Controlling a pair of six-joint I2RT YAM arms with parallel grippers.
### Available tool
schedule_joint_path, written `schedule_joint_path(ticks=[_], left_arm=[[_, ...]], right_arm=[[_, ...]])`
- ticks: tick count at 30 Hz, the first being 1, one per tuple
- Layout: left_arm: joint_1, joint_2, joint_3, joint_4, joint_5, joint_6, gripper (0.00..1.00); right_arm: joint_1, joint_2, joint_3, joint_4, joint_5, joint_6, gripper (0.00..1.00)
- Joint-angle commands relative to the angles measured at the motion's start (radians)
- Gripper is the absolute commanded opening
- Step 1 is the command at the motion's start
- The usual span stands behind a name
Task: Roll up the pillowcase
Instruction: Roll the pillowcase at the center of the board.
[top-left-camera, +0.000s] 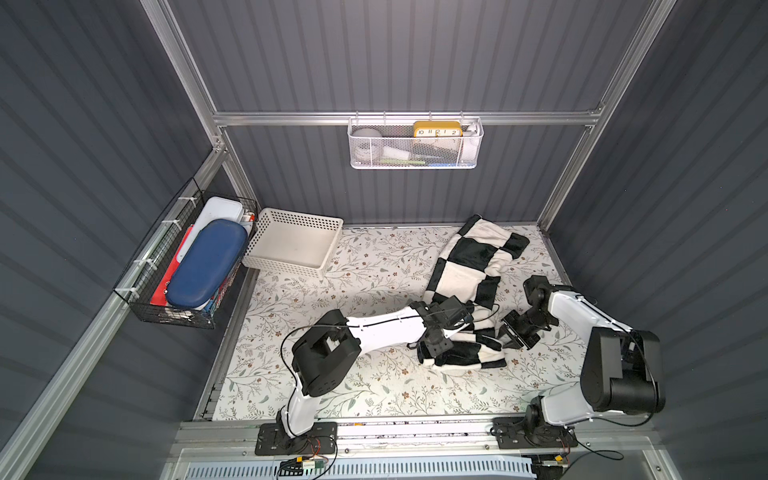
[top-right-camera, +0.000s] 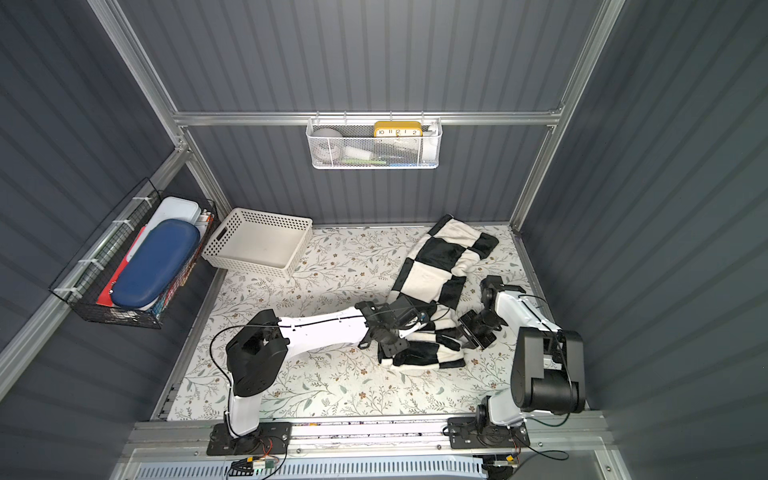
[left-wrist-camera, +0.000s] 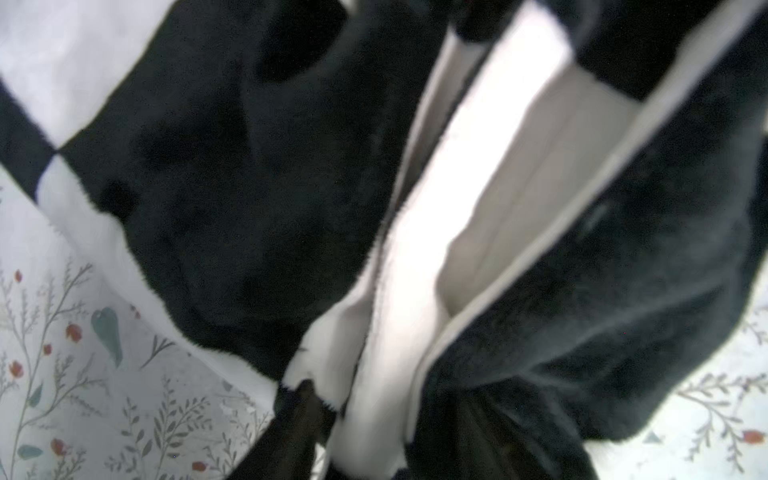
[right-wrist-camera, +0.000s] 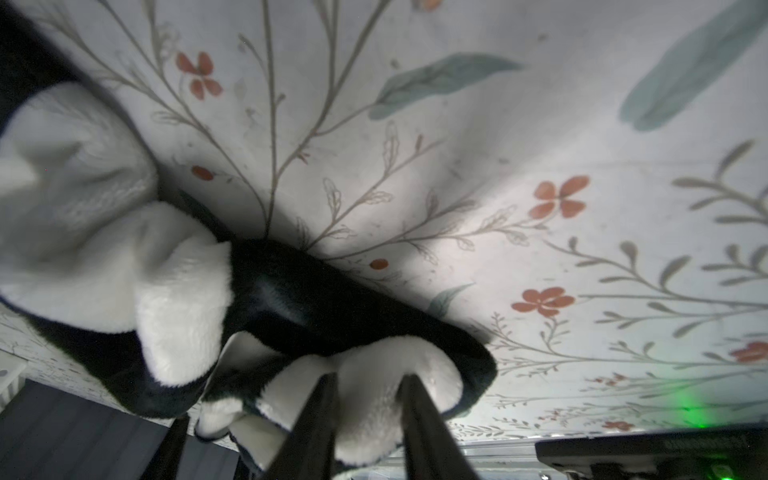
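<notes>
Rolling stage: the near end of the pillowcase is bunched into a loose roll between both arms. The far stretch lies flat, running toward the back right of the counter.
Left claw: down on the roll's left end; the wrist view is too blurred to tell its grip.
Right claw: fingers narrowly parted around a white fold; I cannot tell whether they pinch it.
Risk: springy plush could unwind if let go, and a finger caught in a fold would drag the roll askew.
</notes>
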Motion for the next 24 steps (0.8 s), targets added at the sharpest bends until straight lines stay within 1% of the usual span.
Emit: schedule_joint_path(ticks=[1,2,6,9,11,14,17,19,21,22,24], left_arm=[[0.001,-0.004,0.019,-0.002,-0.040,-0.003,0.62],[0.002,0.000,0.023,-0.009,-0.047,-0.006,0.63],[0.002,0.002,0.009,-0.004,-0.071,-0.025,0.61],[0.006,0.007,0.010,-0.001,-0.083,-0.017,0.61],[0.007,0.012,0.016,0.003,-0.124,-0.032,0.62],[0.018,0.007,0.027,0.012,-0.139,-0.055,0.66],[0.025,-0.012,0.021,0.029,-0.130,-0.067,0.69],[0.026,-0.019,0.019,0.033,-0.093,-0.072,0.71],[0.026,-0.014,0.008,0.031,-0.078,-0.080,0.71],[0.025,-0.011,-0.002,0.032,-0.075,-0.082,0.70],[0.026,-0.014,-0.025,0.046,-0.081,-0.080,0.70]], right_arm=[[-0.005,-0.012,0.017,0.008,-0.008,-0.001,0.44],[-0.005,-0.019,0.022,0.007,-0.007,-0.002,0.46],[-0.007,-0.078,0.051,-0.019,0.037,0.001,0.54],[-0.009,-0.144,0.087,-0.068,0.092,-0.002,0.58],[-0.010,-0.195,0.095,-0.096,0.079,-0.002,0.59],[-0.002,-0.287,0.040,-0.146,0.043,0.072,0.60],[0.038,-0.480,-0.107,-0.153,0.025,0.232,0.60],[0.109,-0.613,-0.200,-0.141,0.042,0.371,0.61],[0.214,-0.701,-0.252,-0.135,0.096,0.491,0.61],[0.279,-0.720,-0.275,-0.123,0.146,0.546,0.61],[0.371,-0.711,-0.310,-0.092,0.174,0.610,0.61]])
